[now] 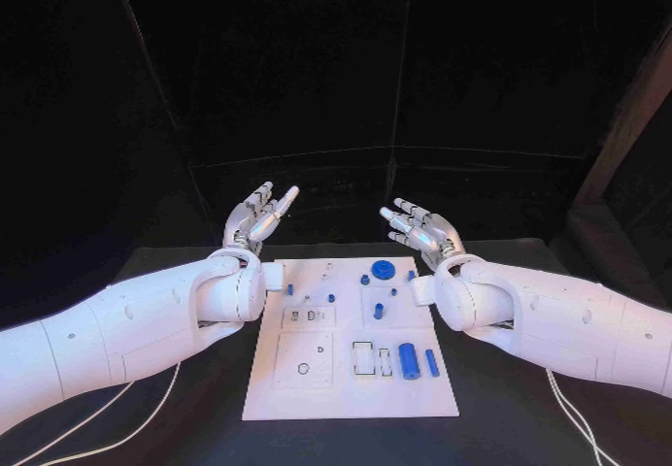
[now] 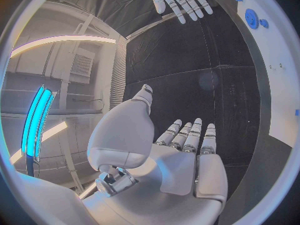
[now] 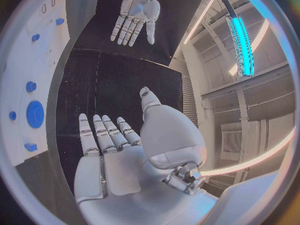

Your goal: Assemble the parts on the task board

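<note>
With assembly judged barely begun, the left hand (image 1: 259, 218) and right hand (image 1: 420, 230) are being held empty, fingers spread, beyond the task board (image 1: 351, 388), where blue parts (image 1: 409, 360) are sitting on the white surface (image 1: 532, 427).

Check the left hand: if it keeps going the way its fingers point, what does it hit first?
Nothing, as far as the views show. The left hand is open, fingers aimed up and away past the task board's far edge, over bare black table. Depth beyond is unclear.
</note>
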{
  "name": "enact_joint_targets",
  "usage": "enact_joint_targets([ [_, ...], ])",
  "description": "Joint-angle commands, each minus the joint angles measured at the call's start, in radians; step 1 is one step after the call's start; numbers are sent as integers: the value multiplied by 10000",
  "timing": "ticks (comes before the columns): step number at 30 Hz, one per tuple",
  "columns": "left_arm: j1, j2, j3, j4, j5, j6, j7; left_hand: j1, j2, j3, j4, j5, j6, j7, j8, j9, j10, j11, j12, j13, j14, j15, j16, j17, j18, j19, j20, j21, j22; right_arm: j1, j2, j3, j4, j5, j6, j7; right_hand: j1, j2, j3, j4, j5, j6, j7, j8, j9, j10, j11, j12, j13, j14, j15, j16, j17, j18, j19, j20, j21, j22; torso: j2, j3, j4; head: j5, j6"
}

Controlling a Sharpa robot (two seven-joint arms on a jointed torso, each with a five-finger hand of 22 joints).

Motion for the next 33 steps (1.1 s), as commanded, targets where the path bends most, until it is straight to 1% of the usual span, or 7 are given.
enact_joint_targets([
  [1,25,21,1,-34,223,589,425,445,15,21,146,75,152,432,52,29,65,165,78,20,173,57,65,33,252,18,132,42,19,106,170,-29,-327,-1001,1983,-764,1795,-38,265,-1189,-404,2409,1312,381,220,3874,189,653,263,4366,67,788,291,773,3313,93,763,385,0,1,4,2,-1],
  [9,25,21,1,-34,223,589,425,598,105,29,109,71,586,663,122,81,515,400,144,75,958,234,251,184,233,300,226,157,92,215,387,-81,-720,-1342,2734,-1063,2225,-97,705,-2032,-524,6000,873,727,349,6156,-339,811,225,6615,-548,918,247,1095,5112,-147,1338,391,0,1,4,2,-1],
  [10,28,-395,-2,142,225,985,355,633,128,24,81,70,730,718,144,95,656,457,163,89,1172,275,310,222,227,389,260,191,112,478,77,-68,-1062,-4670,1319,-1047,2240,-113,729,-2072,-527,6080,860,734,355,6244,-377,815,240,6721,-574,932,264,1120,5169,-174,1355,387,223,-50,44,-85,100],
  [11,28,-427,-2,182,225,1016,356,707,160,14,17,68,1011,804,188,122,983,551,214,122,1624,341,437,300,221,592,315,268,156,529,77,-68,-1117,-5002,1311,-1105,2217,-120,794,-2134,-518,6214,830,702,346,6391,-424,766,239,6897,-630,901,265,1113,5314,-224,1391,373,255,-53,63,-102,104],
  [20,28,-834,-2,807,224,1207,219,1509,257,758,-1011,169,4397,1194,1024,373,5677,1120,1358,452,5650,735,1552,778,-25,5510,454,2046,963,1117,112,-63,-1534,-8022,1636,-2436,2032,-311,1050,-2427,-561,6672,755,520,361,7032,-624,629,295,8376,-1053,1148,455,1126,6519,-710,1935,479,599,-79,228,-230,248],
  [25,28,-1100,-2,1150,83,1471,168,1577,261,886,-1296,163,6121,1087,1530,482,7333,769,1901,533,7243,298,2035,1040,255,7121,310,2625,1124,1380,118,-60,-1532,-9397,1924,-2984,1961,-398,1191,-2580,-529,7072,586,592,377,7684,-860,733,319,9390,-1426,1556,759,1104,7361,-1117,2487,699,785,-99,310,-283,299],
  [33,30,-1477,0,1744,-379,1867,102,1669,223,951,-1551,161,6941,824,1538,424,8464,414,1916,510,8550,-111,2116,1576,276,8430,-79,2816,1096,1594,129,-53,-1333,-11913,2740,-3888,1805,-612,1315,-2764,-509,7521,345,573,370,8432,-1216,668,319,11247,-1923,2627,1625,1118,8740,-1795,3708,1281,1088,-129,434,-393,314],
])
